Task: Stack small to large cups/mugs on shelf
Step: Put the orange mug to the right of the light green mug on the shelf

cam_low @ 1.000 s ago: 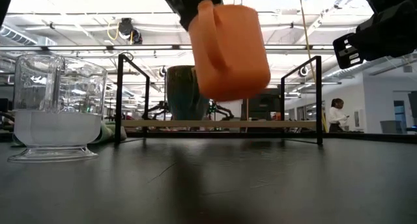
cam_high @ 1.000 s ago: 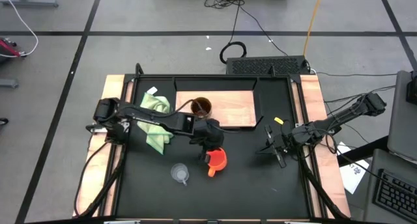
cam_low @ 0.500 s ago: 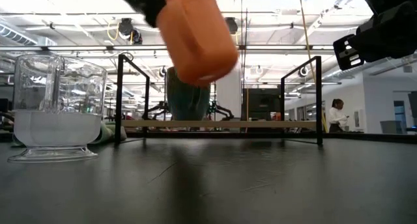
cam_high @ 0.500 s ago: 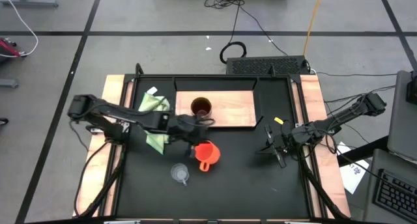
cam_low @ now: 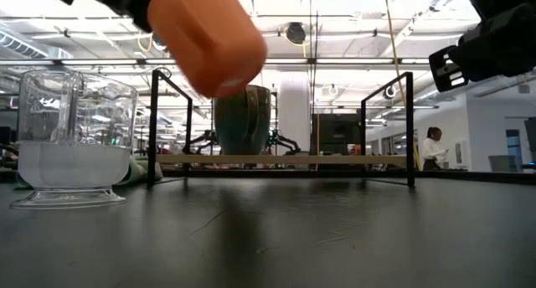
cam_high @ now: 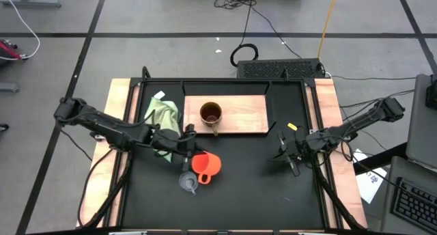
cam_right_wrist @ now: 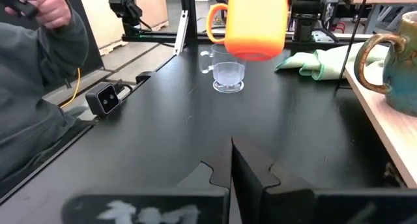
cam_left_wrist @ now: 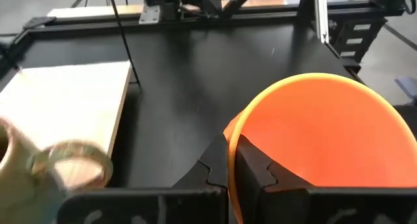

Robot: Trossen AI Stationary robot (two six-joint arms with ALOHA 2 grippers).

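Note:
My left gripper is shut on the orange handled cup and holds it in the air just beyond the small clear cup, which stands upright on its base on the black tabletop. The teal-green mug stands upright on the wooden shelf. My right gripper is shut and empty, above the table toward its right side. In the right wrist view the orange cup hangs above the clear cup. My left gripper pinches the orange cup's rim wall, one finger inside the cup and one finger outside. The fingers come from the table's left side. The cup is lifted clear of the table and tilted in the low view.
A light green cloth lies left of the shelf. A black metal frame stands around the shelf. A small yellow object lies right of the shelf. A person stands beside the table in the right wrist view.
My left gripper has gone toward the table's left edge with the orange cup, toward the clear cup. The cup has stayed lifted clear and has tipped and turned about, so its handle no longer shows in the low view.

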